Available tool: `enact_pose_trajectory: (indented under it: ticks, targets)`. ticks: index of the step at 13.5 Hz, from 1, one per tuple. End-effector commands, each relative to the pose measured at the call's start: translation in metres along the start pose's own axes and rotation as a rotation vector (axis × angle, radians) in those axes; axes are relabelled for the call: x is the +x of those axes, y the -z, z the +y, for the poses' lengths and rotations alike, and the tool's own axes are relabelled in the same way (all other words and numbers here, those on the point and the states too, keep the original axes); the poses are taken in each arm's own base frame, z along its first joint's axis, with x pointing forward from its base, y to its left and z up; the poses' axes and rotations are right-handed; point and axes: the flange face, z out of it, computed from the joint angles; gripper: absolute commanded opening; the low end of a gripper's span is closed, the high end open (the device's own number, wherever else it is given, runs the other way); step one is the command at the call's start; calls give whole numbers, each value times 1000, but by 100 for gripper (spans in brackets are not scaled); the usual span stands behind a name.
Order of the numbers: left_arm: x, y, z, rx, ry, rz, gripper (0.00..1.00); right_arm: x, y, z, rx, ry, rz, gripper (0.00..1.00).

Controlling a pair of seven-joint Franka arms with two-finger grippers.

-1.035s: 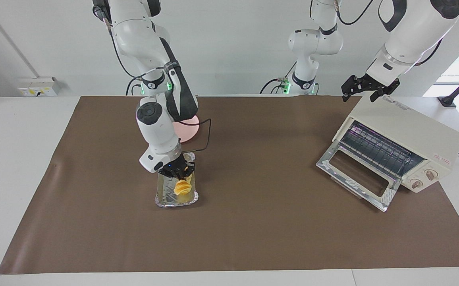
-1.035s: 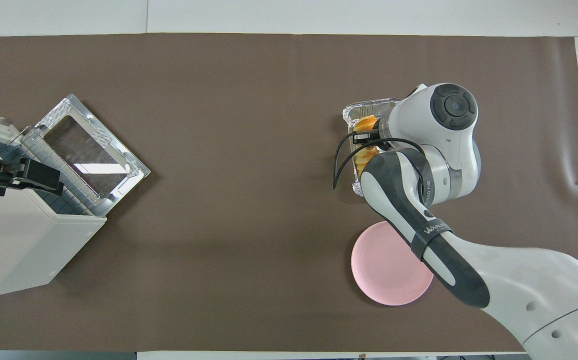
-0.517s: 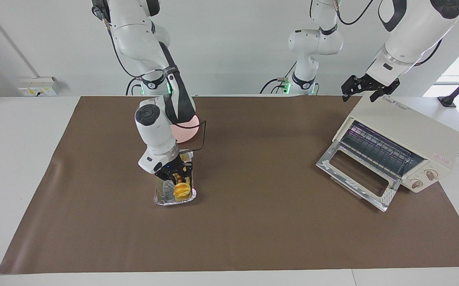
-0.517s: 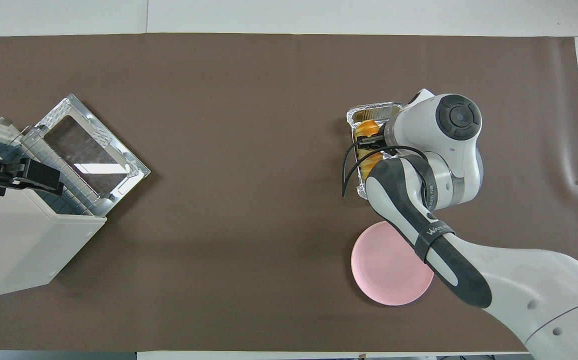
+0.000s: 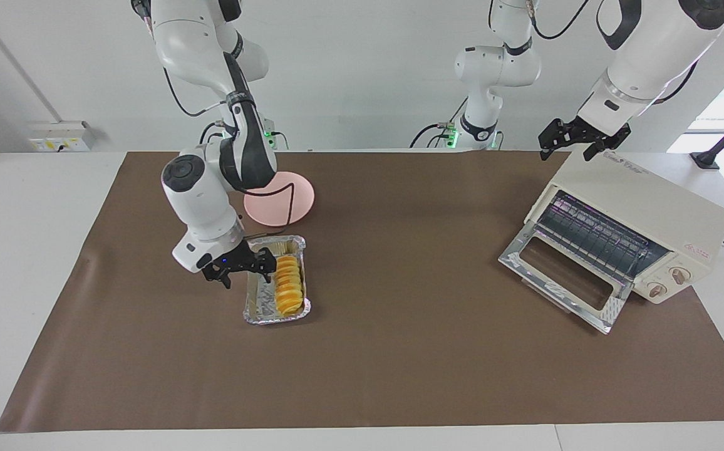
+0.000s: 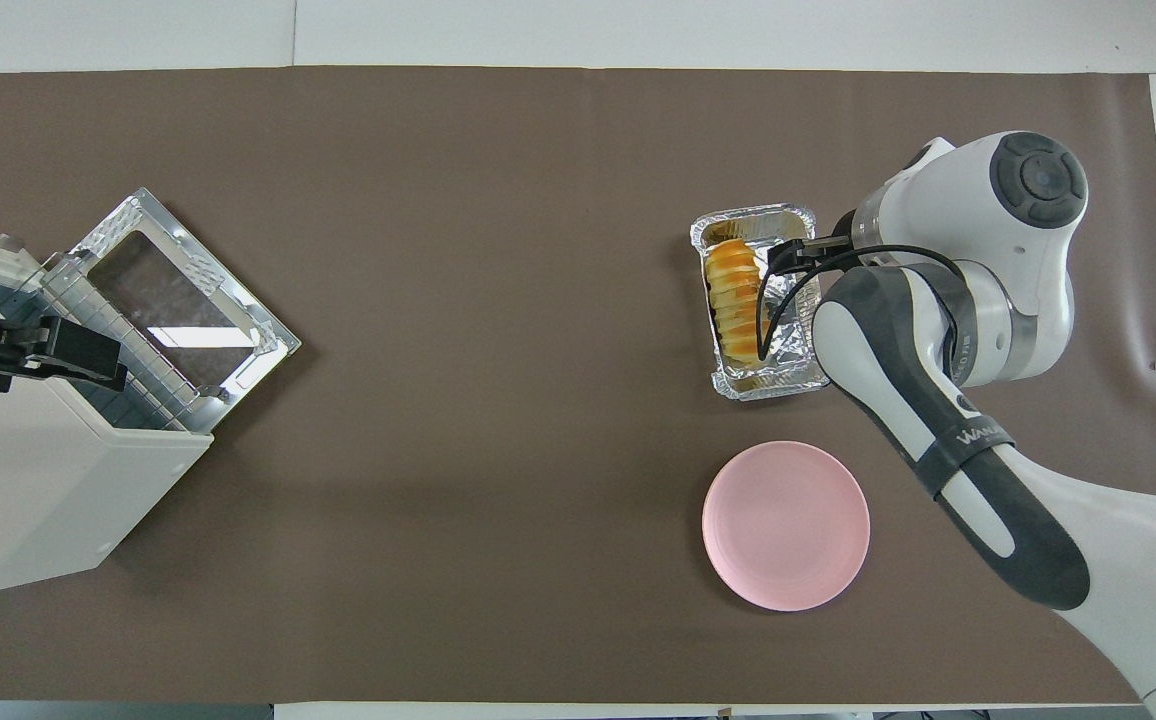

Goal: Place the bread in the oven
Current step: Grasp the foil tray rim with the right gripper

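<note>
The golden ridged bread (image 5: 287,285) lies full length in a crinkled foil tray (image 5: 260,311), along the tray's side toward the oven. It also shows in the overhead view (image 6: 733,300). My right gripper (image 5: 244,270) is open and empty, low over the tray's other side, beside the bread; in the overhead view it (image 6: 796,252) is over the tray (image 6: 798,375). The cream-white oven (image 5: 650,213) stands at the left arm's end with its glass door (image 5: 562,275) dropped open. My left gripper (image 5: 581,143) waits open above the oven's top.
A round pink plate (image 5: 287,197) lies nearer to the robots than the tray; it also shows in the overhead view (image 6: 786,525). Brown mat (image 5: 399,351) covers the table between the tray and the oven. The oven's wire rack (image 5: 594,235) shows inside.
My right gripper has let go of the bread and moved off it toward the right arm's end of the table. The bread now lies flat in the tray. The left arm has not moved.
</note>
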Motion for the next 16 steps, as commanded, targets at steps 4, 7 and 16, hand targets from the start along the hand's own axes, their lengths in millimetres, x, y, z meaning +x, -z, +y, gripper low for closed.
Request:
enact_pose_trajectory:
  ticks: [4, 7, 16]
  targets:
    - [-5, 3, -3, -8, -2, 9, 100, -29, -41, 6, 4, -19, -54, 60]
    - [-5, 4, -3, -8, 0, 10, 100, -35, -47, 9, 3, -23, -65, 11]
    - [-5, 3, -3, -8, -2, 9, 100, -3, 33, -71, 47, -14, -14, 0]
